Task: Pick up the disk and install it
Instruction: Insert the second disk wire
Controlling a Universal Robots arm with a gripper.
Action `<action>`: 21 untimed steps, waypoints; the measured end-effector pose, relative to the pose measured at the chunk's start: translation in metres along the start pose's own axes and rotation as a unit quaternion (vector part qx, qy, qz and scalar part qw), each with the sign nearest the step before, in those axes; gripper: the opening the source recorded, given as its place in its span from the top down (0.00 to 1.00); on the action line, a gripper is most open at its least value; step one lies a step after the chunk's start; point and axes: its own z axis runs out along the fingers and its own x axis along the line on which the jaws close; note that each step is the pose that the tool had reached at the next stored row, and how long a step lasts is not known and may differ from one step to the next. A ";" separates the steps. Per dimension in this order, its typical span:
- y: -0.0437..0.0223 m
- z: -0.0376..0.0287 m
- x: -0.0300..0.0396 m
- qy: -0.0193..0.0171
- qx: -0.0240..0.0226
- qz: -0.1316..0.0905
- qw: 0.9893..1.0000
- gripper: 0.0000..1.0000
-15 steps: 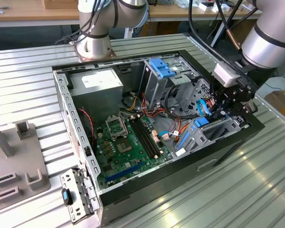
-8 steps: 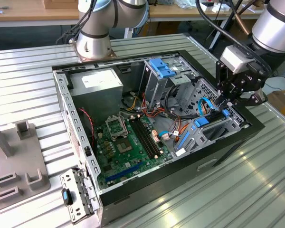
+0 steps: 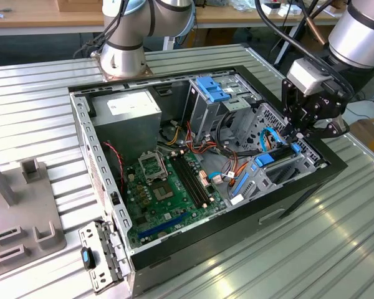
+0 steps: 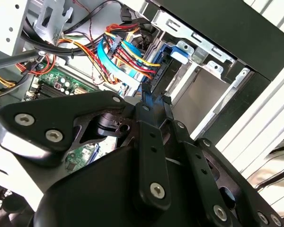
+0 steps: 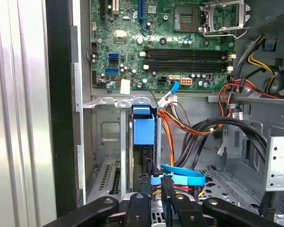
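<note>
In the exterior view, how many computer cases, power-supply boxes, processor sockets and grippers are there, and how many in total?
case: 1
power-supply box: 1
processor socket: 1
gripper: 1
total: 4

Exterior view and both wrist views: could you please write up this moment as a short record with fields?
Case: open black-framed desktop computer case, lying on the ribbed metal table
Inside: green motherboard; grey power-supply box with white label
Gripper: black gripper reaching into the grey metal drive bay at the exterior view's right end of the case
At the gripper: upright blue plastic bracket in the bay slot; whether it belongs to the disk cannot be told
</note>
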 end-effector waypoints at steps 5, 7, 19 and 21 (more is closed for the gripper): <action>0.0000 0.0000 -0.0005 0.000 0.000 0.000 1.000 0.76; 0.0000 0.0000 -0.0006 0.000 0.000 0.000 1.000 0.76; 0.0008 0.0160 -0.0003 0.000 -0.003 0.000 1.000 0.76; 0.0009 0.0173 -0.0002 0.000 -0.004 0.000 1.000 0.76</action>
